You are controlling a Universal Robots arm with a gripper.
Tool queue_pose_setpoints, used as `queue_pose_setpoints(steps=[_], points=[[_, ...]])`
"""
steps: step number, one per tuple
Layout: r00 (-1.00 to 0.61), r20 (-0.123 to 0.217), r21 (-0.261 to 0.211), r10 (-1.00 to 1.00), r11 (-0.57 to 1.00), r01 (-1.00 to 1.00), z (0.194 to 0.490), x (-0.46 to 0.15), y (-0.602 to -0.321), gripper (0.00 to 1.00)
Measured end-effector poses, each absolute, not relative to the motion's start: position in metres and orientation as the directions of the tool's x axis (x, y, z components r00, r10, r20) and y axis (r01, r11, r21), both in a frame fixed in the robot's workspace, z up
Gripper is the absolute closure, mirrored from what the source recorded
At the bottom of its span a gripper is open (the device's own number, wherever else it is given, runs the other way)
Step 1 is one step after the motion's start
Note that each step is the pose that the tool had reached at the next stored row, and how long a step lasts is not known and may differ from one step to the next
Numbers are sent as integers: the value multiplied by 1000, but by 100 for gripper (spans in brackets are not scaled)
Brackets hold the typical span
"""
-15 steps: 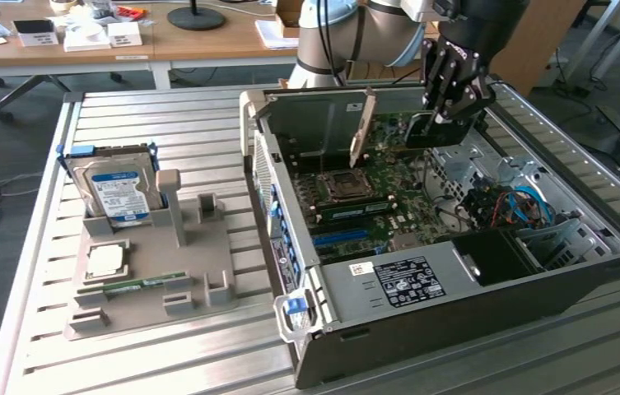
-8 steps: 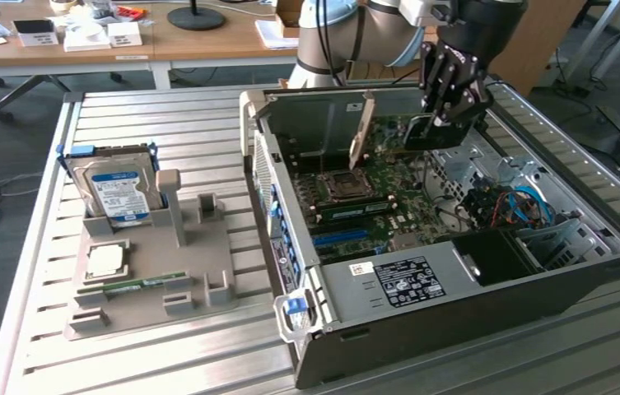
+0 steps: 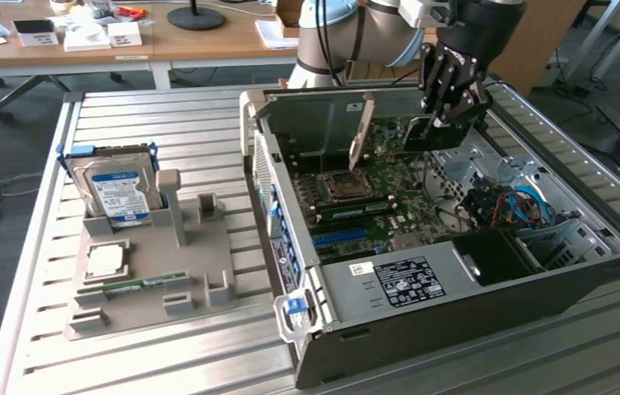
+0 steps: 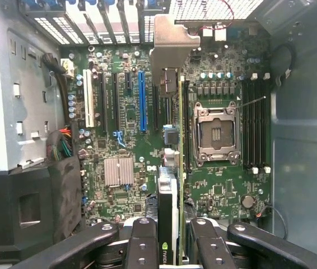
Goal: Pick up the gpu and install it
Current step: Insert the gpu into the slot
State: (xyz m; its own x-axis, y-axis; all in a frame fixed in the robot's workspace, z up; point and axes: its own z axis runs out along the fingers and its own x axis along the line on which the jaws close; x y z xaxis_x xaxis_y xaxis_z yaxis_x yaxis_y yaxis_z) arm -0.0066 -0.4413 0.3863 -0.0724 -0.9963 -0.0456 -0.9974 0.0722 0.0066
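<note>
One thin green gpu [image 4: 173, 190], black cooler [image 4: 165, 219], apparently upright.

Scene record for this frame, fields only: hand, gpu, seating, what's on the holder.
hand: shut on gpu, inside the open PC case
gpu: on edge over the motherboard, bracket toward the case's rear
seating: looks raised off the board, not seated
holder: hard drive, CPU, memory stick; beside the case, on the exterior view's left

The slatted metal table [image 3: 156, 123] bears a grey parts stand [image 3: 213, 276] beside an open computer case [image 3: 453, 288].
</note>
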Motion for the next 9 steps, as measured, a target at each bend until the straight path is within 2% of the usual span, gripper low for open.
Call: queue_pose_setpoints(steps=[9], points=[[-72, -46, 7, -996, 72, -997, 381, -7, -441, 73]])
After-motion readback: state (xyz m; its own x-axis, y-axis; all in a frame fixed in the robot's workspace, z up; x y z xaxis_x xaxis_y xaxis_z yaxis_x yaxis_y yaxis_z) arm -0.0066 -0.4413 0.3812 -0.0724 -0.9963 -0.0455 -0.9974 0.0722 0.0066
